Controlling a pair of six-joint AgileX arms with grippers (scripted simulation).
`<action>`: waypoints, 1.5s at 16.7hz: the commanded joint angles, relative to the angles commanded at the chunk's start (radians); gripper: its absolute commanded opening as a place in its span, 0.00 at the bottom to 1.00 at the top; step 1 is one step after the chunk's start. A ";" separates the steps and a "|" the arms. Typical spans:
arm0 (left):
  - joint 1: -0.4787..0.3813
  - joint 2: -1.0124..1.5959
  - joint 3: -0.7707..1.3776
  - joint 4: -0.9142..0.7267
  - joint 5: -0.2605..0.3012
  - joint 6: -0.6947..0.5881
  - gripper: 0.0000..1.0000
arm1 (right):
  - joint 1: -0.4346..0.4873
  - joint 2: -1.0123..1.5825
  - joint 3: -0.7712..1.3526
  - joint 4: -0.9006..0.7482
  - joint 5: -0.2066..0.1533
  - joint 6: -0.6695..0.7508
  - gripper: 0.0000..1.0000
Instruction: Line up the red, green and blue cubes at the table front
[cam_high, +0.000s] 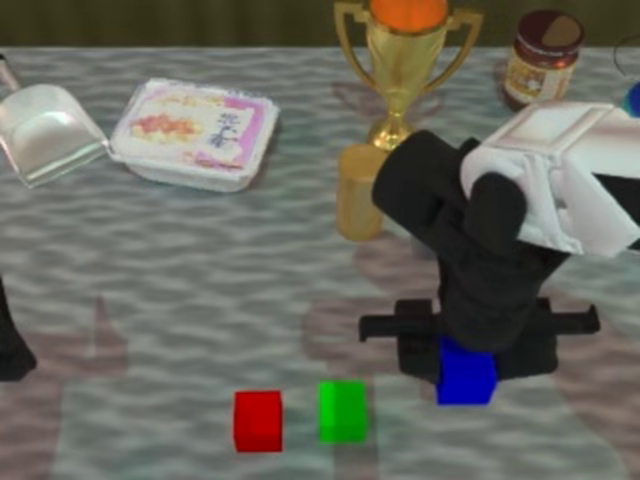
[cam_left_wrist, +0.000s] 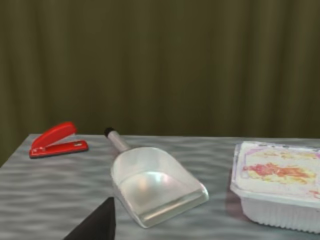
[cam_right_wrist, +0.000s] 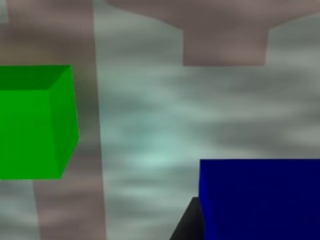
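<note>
The right end effector (cam_high: 466, 368) was positioned low at the bench front, clamped on the small deep blue cube (cam_high: 465, 374). The bright green cube (cam_high: 342, 410) and bright red cube (cam_high: 258, 420) were seen to its left on the grey rippled bench (cam_high: 180, 300), apart. The left arm was parked at the left edge.
</note>
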 joint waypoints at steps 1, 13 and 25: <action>0.000 0.000 0.000 0.000 0.000 0.000 1.00 | 0.011 -0.008 -0.004 0.002 0.001 0.017 0.00; 0.000 0.000 0.000 0.000 0.000 0.000 1.00 | 0.017 0.069 -0.121 0.209 0.000 0.027 0.00; 0.000 0.000 0.000 0.000 0.000 0.000 1.00 | 0.020 0.101 -0.167 0.277 0.002 0.029 0.38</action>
